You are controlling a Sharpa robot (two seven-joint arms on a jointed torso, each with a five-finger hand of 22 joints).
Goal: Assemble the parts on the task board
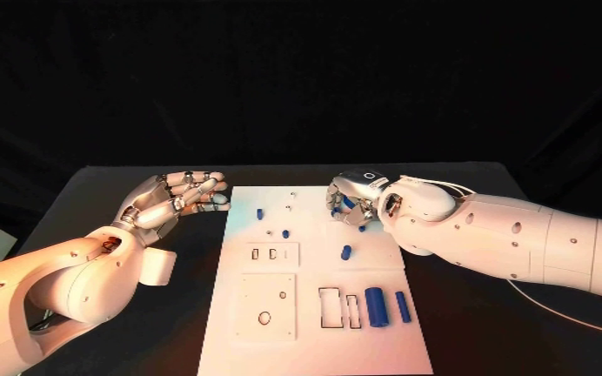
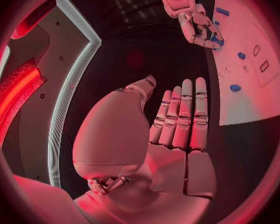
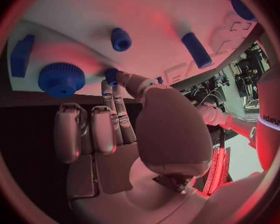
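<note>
The white task board [image 1: 317, 219] lies in the middle of the black table. My right hand [image 1: 355, 198] hovers low over its far right corner, and the thumb and a finger pinch a small blue part [image 3: 110, 74] against the board [image 3: 102, 10]. A blue toothed knob [image 3: 61, 78], a short blue peg [image 3: 120, 39] and a long blue cylinder [image 3: 196, 50] lie close to those fingertips. My left hand [image 1: 176, 199] hangs beside the board's far left corner, fingers stretched out and holding nothing [image 2: 180, 119].
More blue parts lie on the board: small pegs [image 1: 260, 214] [image 1: 286, 233] on the left, one [image 1: 346, 252] mid-board, and two cylinders [image 1: 375, 306] [image 1: 403, 306] near rectangular slots [image 1: 330, 308]. A square plate with holes [image 1: 267, 306] sits at the front left.
</note>
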